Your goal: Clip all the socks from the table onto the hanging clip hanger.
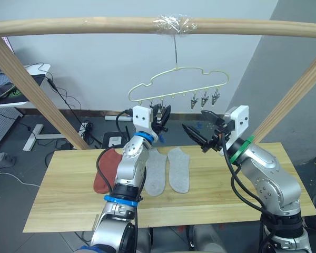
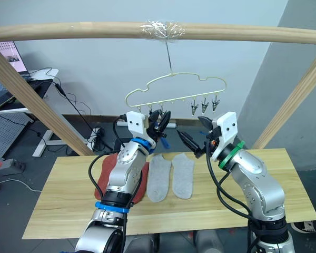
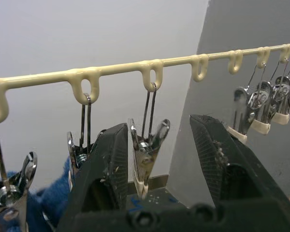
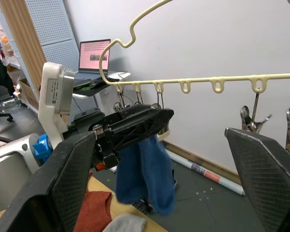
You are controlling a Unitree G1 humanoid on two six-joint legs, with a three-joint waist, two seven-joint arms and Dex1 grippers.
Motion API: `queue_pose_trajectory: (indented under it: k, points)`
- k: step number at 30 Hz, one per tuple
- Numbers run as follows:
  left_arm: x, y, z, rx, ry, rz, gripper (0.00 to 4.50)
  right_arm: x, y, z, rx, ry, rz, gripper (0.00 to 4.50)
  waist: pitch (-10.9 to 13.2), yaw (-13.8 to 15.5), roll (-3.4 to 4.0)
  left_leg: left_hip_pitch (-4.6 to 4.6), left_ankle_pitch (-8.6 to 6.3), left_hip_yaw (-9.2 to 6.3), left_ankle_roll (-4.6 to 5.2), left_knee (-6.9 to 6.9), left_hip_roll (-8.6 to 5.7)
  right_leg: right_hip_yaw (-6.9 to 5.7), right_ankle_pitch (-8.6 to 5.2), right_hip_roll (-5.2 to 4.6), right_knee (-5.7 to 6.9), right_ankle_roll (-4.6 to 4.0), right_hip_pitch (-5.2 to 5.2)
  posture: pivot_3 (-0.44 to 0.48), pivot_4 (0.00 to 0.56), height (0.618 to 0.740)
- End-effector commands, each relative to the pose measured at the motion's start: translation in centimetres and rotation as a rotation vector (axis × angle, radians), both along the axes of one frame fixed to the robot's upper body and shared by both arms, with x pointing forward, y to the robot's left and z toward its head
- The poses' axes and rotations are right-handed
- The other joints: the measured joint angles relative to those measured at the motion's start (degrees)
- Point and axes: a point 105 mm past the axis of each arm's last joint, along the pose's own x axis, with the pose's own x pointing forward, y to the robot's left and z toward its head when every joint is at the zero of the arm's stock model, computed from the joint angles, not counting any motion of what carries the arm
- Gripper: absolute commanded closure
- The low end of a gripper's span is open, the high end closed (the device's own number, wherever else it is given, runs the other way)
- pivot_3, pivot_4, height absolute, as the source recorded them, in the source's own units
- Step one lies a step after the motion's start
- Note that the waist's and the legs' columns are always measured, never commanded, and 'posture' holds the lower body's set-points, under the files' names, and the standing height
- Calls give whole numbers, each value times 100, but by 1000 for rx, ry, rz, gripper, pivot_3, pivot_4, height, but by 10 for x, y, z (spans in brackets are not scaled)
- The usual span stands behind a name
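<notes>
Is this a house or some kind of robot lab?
It looks like a robot lab or workshop, not a house. A desk with a laptop stands behind, loose cables trail over the floor, and the clip hanger hangs from a taped wooden pole frame.

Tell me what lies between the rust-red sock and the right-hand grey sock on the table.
The other grey sock, lying flat beside its pair and the rust-red sock, in the left eye view.
</notes>
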Motion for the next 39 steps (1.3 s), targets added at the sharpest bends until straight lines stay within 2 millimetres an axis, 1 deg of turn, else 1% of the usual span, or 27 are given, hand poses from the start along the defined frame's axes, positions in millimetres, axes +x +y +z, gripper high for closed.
queue_pose_trajectory:
  k: [1, 14, 21, 24, 26, 29, 30, 39]
  points:
    - [1, -1, 15, -3, -61, -2, 2283, -5, 3, 15, 23, -62, 19, 0, 0, -5, 0, 0, 0, 0, 0, 0, 0, 0, 0, 0, 0, 0, 0, -146, 162, 740]
    - [3, -5, 15, -7, -59, -16, 2283, -4, 4, 15, 27, -62, 9, 0, 0, -91, 0, 0, 0, -1, 0, 0, 0, 0, 0, 0, 1, 0, 0, -152, 163, 740]
    - [5, -1, 18, -18, -64, -4, 2283, -4, 3, 15, 29, -58, 7, 0, 0, -140, 0, 1, 0, -2, 1, 0, 0, -1, 0, 0, 4, 1, 0, -150, 163, 740]
    - [6, 1, 18, -25, -63, 2, 2833, -4, 3, 15, 31, -57, 7, 0, 0, -141, 0, 1, 1, -1, 1, 0, 0, 0, 0, 0, 4, 1, 0, -150, 163, 740]
    - [6, 1, 18, -27, -63, 1, 3374, -4, 4, 14, 32, -56, 8, 0, 0, -141, 0, 1, 1, -1, 1, 0, 0, 0, 0, 0, 4, 0, 0, -150, 163, 740]
    - [6, 0, 18, -32, -62, -2, 4358, -3, 4, 14, 34, -54, 9, 0, 0, -141, 0, 1, 1, -2, 1, 0, 0, 0, 0, 0, 4, 0, 0, -145, 159, 740]
    - [6, 0, 18, -34, -61, -3, 4477, -3, 4, 14, 33, -55, 9, 0, 0, -141, 0, 1, 1, -2, 1, 0, 0, 0, 0, 0, 4, 0, 0, -144, 159, 740]
    - [5, 0, 17, -32, -55, -1, 4477, -3, 5, 13, 34, -50, 14, 0, 0, -140, 0, 1, 1, -2, 1, 0, 0, 0, 1, 0, 4, -1, 0, -138, 155, 740]
